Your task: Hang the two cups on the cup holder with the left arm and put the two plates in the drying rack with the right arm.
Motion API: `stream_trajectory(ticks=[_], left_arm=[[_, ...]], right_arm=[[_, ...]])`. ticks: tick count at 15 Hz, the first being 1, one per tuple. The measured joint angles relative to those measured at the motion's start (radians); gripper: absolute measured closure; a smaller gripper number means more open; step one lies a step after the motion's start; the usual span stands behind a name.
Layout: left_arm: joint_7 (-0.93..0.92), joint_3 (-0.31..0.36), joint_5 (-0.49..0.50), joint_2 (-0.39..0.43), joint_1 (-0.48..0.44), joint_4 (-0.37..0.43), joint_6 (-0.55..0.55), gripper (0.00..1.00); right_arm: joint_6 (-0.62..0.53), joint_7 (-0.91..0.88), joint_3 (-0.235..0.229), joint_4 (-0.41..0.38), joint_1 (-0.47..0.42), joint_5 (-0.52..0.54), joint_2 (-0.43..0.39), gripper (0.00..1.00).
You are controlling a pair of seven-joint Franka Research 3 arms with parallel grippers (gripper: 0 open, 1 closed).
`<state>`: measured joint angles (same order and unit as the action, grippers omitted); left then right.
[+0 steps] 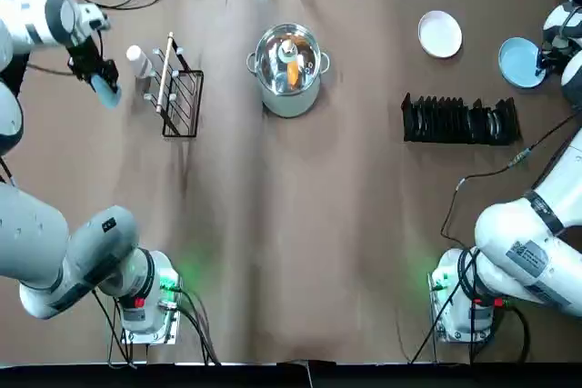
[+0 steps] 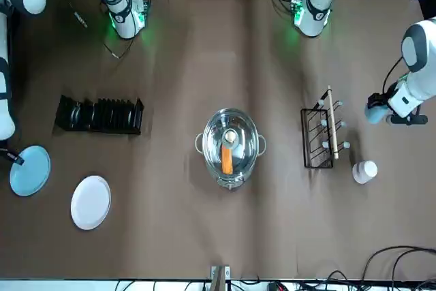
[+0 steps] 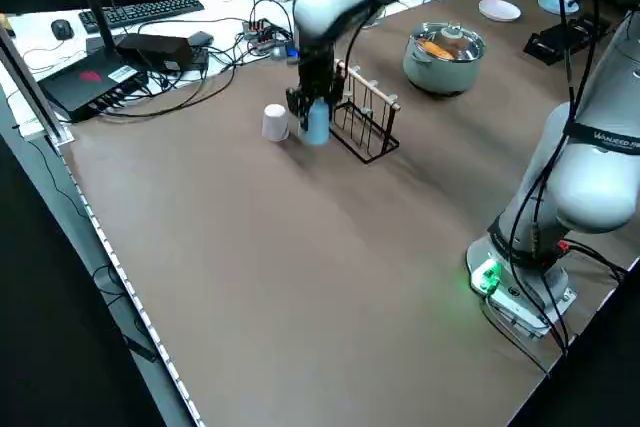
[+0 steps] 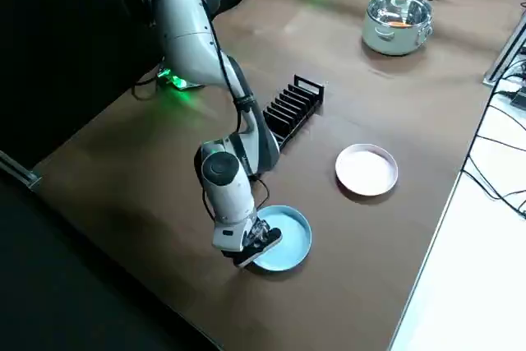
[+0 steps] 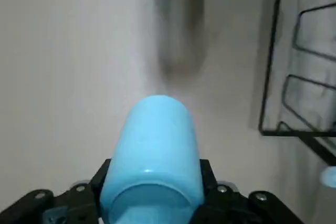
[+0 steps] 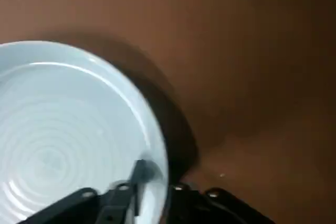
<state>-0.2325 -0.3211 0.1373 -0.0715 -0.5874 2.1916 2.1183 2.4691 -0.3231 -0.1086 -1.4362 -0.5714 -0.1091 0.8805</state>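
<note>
My left gripper (image 1: 97,77) is shut on the light blue cup (image 5: 157,150), held upright a little above the table, on the left of the cup holder (image 1: 173,90). The whitish cup (image 1: 136,59) stands on the table beside the holder's far end. At the far right, my right gripper (image 4: 256,242) is closing on the rim of the light blue plate (image 6: 63,129), one finger inside the rim and one outside. The white plate (image 1: 440,34) lies flat to its left. The black drying rack (image 1: 459,121) sits nearer the robot than both plates, its slots showing nothing in them.
A steel pot (image 1: 289,68) holding an orange item stands mid-table, between the cup holder and the rack. Cables and equipment line the far edge. Bare brown tabletop (image 1: 309,252) spreads between the arm bases.
</note>
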Motion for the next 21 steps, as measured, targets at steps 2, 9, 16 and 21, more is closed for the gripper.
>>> stream_trajectory(ticks=[2,9,16,21], left_arm=[[0.022,-0.036,0.0,0.001,0.0,-0.081,-0.104,0.32],[0.245,-0.214,0.0,0.002,0.001,-0.239,-0.338,0.32],[0.305,-0.266,0.0,-0.004,0.002,-0.216,-0.374,0.32],[0.305,-0.28,0.0,-0.009,0.002,-0.184,-0.365,0.32]], right_arm=[[0.001,0.0,0.0,0.001,-0.002,-0.022,0.0,0.85],[-0.06,-0.001,0.05,0.029,0.005,-0.031,-0.022,0.96],[-0.36,-0.038,0.053,0.049,0.072,0.018,-0.212,0.96],[-0.553,-0.039,0.057,0.049,0.199,0.289,-0.366,0.96]])
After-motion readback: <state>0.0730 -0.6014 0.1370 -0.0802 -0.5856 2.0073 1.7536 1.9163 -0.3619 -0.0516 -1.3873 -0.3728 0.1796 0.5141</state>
